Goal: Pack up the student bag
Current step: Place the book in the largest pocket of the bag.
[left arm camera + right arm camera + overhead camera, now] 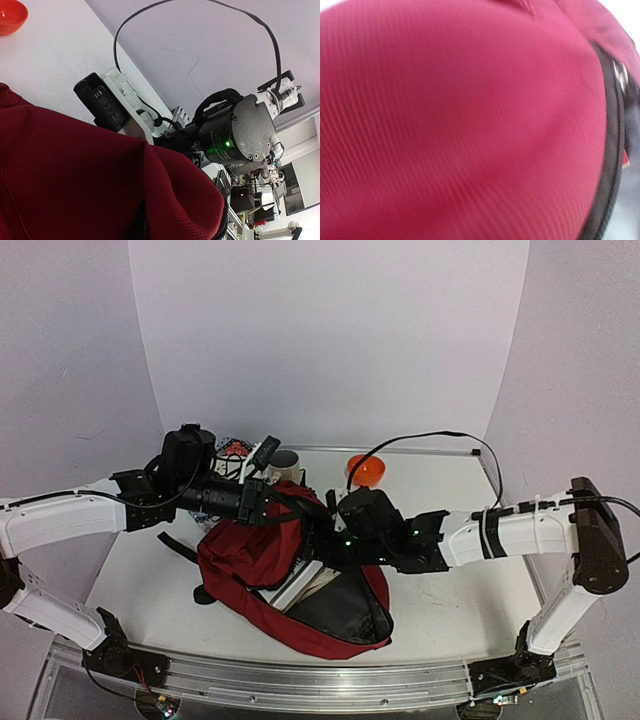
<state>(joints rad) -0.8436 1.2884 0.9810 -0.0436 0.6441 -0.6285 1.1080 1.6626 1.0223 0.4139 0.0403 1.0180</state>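
Observation:
The student bag, dark red with a dark lining, lies in the middle of the table with its mouth open toward the front right. White books or papers sit inside the opening. My left gripper is at the bag's raised top edge, shut on the red fabric. In the left wrist view, bunched bag cloth covers the jaws. My right gripper is at the upper part of the bag's opening. The right wrist view is filled by the bag's red fabric, so its fingers are hidden.
An orange bowl stands behind the bag, beside a pale mug and a patterned item. A black cable loops over the back right of the table. The right arm's wrist hangs close to the left gripper.

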